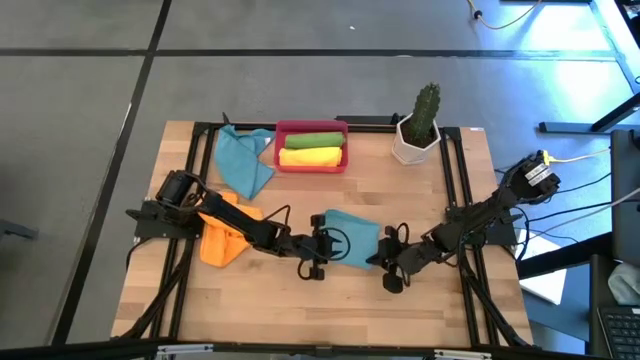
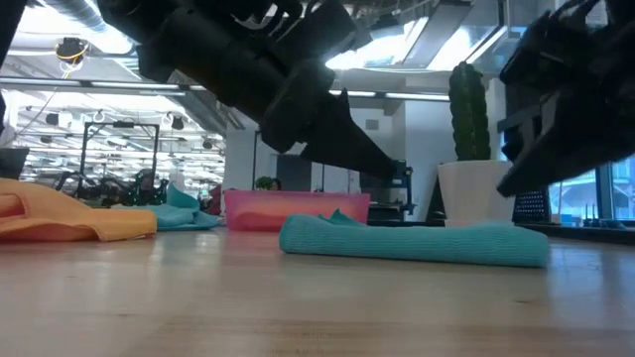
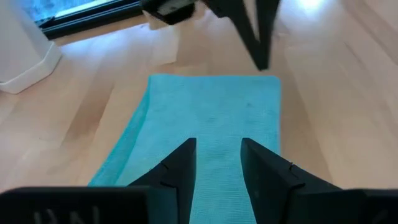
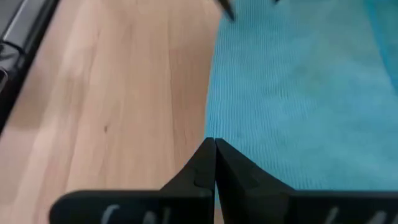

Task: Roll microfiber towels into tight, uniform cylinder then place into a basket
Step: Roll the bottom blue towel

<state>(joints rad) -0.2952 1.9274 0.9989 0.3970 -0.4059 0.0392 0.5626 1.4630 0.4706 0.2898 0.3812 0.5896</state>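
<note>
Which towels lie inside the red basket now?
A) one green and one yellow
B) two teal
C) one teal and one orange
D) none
A: the high view shows a green roll and a yellow roll side by side within the red basket.

No writing I can make out anywhere; only blurred pale marks on each wrist's dark housing, too cropped to read.
</note>
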